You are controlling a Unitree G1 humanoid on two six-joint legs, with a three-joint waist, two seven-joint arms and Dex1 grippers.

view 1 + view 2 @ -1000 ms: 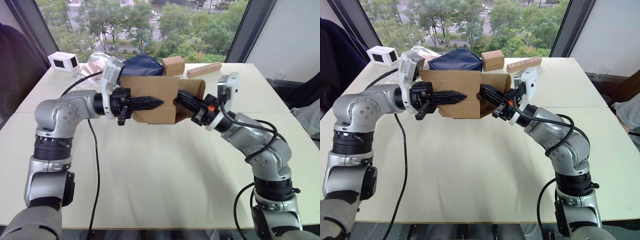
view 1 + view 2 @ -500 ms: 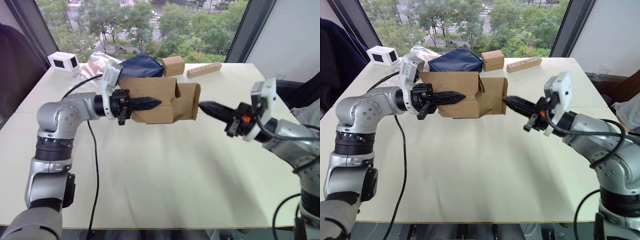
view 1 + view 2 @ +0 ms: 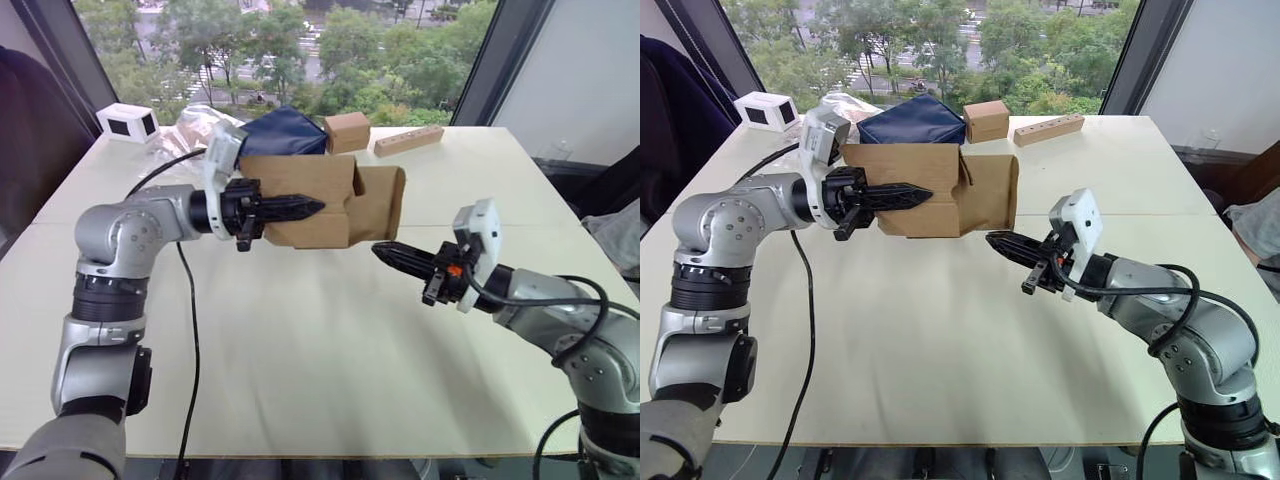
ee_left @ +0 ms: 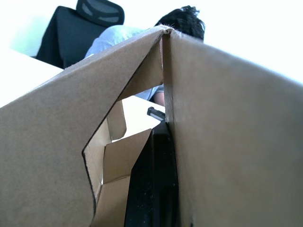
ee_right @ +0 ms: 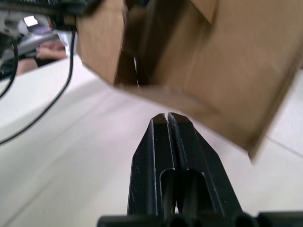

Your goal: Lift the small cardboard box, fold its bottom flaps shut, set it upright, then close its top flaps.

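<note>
The small cardboard box (image 3: 320, 200) hangs sideways above the far middle of the table. My left gripper (image 3: 310, 207) is shut on its front wall, with one finger (image 4: 151, 189) inside against the cardboard. At the box's right end a flap (image 3: 383, 200) stands out, partly open. I cannot tell whether these are the top or bottom flaps. My right gripper (image 3: 380, 250) is shut and empty, its tip just below and in front of that flap's lower edge, apart from it. In the right wrist view the shut fingers (image 5: 167, 117) point at the box's underside (image 5: 227, 71).
Behind the box lie a dark blue bag (image 3: 285, 130), a smaller squarer cardboard box (image 3: 346, 130) and a long wooden block (image 3: 408, 139). A white device (image 3: 127, 122) and crinkled plastic (image 3: 195, 125) sit far left. A black cable (image 3: 190, 300) trails over the table's left. A person (image 4: 184, 21) sits beyond.
My right gripper left the box's right end, swung out to the right, then came back lower, under the flap. The flap now stands out from the box. The left gripper held still.
</note>
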